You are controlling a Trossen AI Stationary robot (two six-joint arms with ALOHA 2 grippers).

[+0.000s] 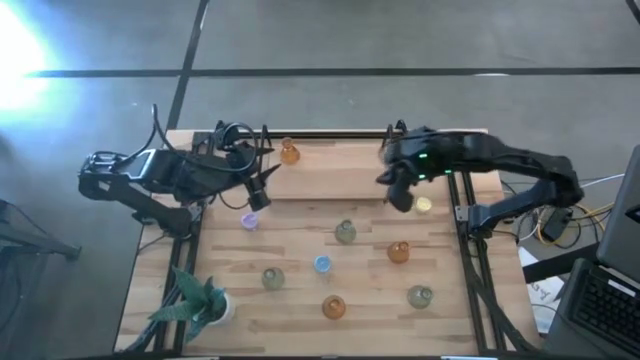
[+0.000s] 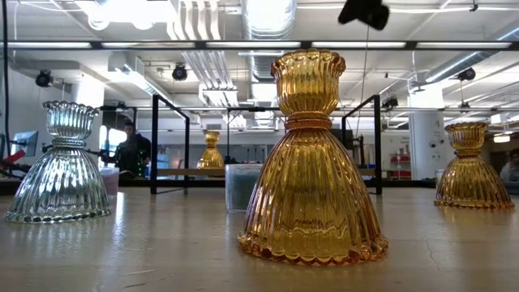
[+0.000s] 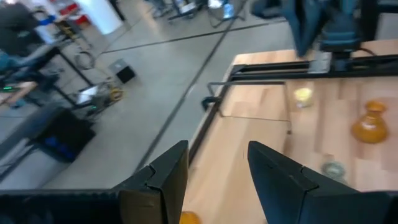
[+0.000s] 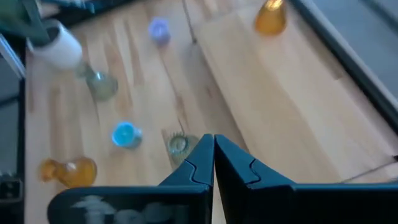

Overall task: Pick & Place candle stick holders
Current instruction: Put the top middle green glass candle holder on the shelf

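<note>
So right now it looks like a between-picks moment: neither hand has anything in it, and most of the candle stick holders are sitting loose on the counter (image 1: 300, 305).

The left hand (image 1: 262, 197) hovers near the back-left of the counter with its fingers (image 3: 163, 180) spread apart and nothing between them. It sits just behind the purple holder (image 1: 249, 221), and the amber holder (image 1: 290, 152) on the raised board (image 1: 330, 175) at the back is a bit nearer. The right hand (image 1: 402, 200) is up over the right end of that board, fingers pressed together and empty as far as the right wrist view shows, with the yellow holder (image 1: 424, 205) just beside it.

The rest are scattered toward the front: a grey-green holder (image 1: 345, 233) in the middle, a blue holder (image 1: 322, 265), another amber one (image 1: 399, 252), an amber one near the front edge (image 1: 333, 307), and two greenish ones (image 1: 273, 279) (image 1: 420, 297). The plant in a white pot (image 1: 205, 305) sits at the front-left corner and isn't part of this.

My guess is the next move is a reach-and-grasp. The left hand is already open, so it would need to drop over the purple holder and close on its side. The right hand would have to open up first before going for the grey-green one in the middle.
</note>
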